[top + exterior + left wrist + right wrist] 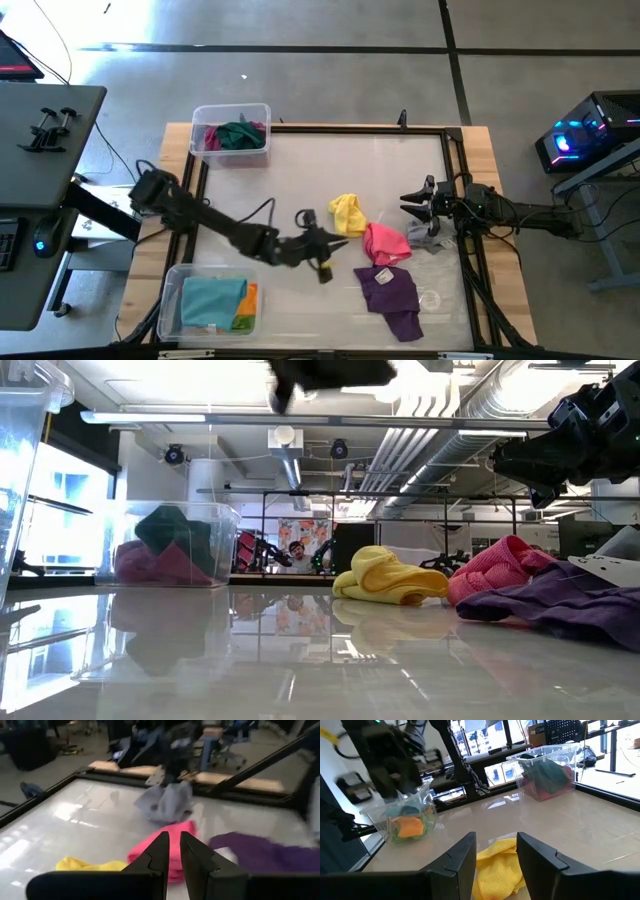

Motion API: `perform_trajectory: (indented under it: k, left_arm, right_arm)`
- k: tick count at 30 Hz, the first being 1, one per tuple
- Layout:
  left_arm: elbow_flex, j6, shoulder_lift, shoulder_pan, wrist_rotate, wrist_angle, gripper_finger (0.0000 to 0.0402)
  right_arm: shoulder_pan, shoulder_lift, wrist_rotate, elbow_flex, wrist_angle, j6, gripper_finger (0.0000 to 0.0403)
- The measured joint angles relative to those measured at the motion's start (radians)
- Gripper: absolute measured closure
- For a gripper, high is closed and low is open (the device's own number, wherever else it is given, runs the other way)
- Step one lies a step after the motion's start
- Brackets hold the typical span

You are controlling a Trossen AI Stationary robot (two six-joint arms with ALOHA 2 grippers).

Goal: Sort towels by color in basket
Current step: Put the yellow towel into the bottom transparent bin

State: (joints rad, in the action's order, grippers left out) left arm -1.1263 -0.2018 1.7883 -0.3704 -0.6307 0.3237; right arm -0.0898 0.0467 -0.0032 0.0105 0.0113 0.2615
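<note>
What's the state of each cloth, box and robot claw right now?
left gripper: nearly shut, empty, above table
right gripper: open, empty
yellow towel: crumpled on table
pink towel: loose on table
purple towel: loose on table
grey towel: loose, beside the pink
far bin: holds green, magenta
near bin: holds blue, orange

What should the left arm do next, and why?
Probably open its fingers and lower onto the pink towel. The left gripper hangs nearly shut and empty above the table, beside the yellow towel, with the pink one straight ahead in its wrist view. Pink, yellow, purple and grey towels lie unsorted, while the right gripper waits open near them.
</note>
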Motion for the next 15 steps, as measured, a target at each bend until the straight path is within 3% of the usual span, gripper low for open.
perform_trajectory:
  k: [4, 9, 15]
  left_arm:
    - [0.0, 0.007, 0.098, 0.082, 0.057, 0.107, 0.0369]
    - [-0.004, 0.12, 0.215, 0.169, 0.206, 0.22, 0.0363]
    - [-0.063, 0.213, 0.29, 0.24, 0.254, 0.108, 0.0311]
  right_arm:
    - [0.0, 0.0, 0.0, 0.0, 0.0, 0.0, 0.0265]
    - [0.0, 0.0, 0.0, 0.0, 0.0, 0.0, 0.0265]
    - [0.0, 0.0, 0.0, 0.0, 0.0, 0.0, 0.0265]
